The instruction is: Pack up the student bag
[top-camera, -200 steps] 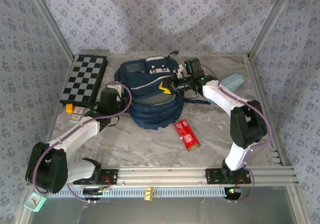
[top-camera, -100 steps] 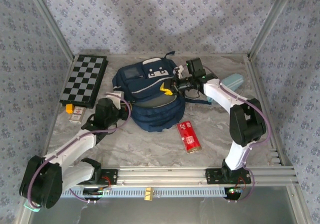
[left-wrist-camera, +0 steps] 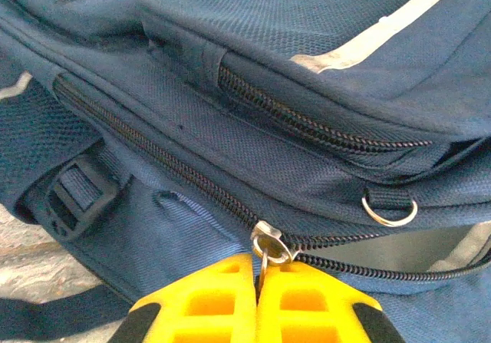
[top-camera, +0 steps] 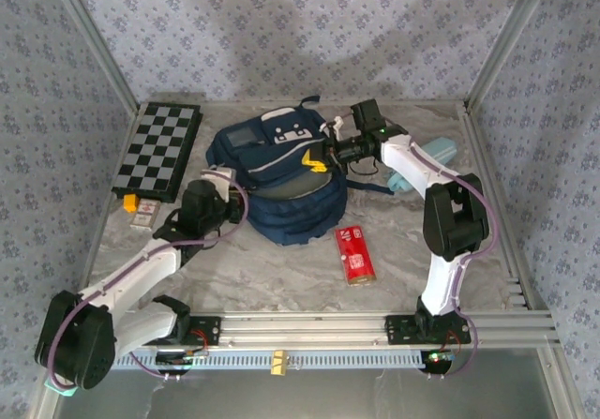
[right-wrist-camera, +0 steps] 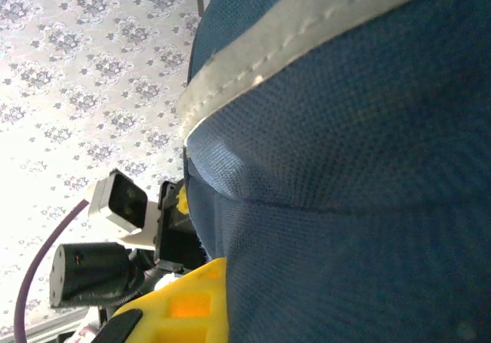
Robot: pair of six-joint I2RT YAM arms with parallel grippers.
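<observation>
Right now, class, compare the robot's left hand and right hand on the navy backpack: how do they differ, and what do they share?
The left hand pinches the small metal zipper pull; the right hand clamps fabric of the student bag. The left hand sits at the bag's near left side; the right hand at its far right. Both are shut, have yellow fingers and hold the same bag.
</observation>
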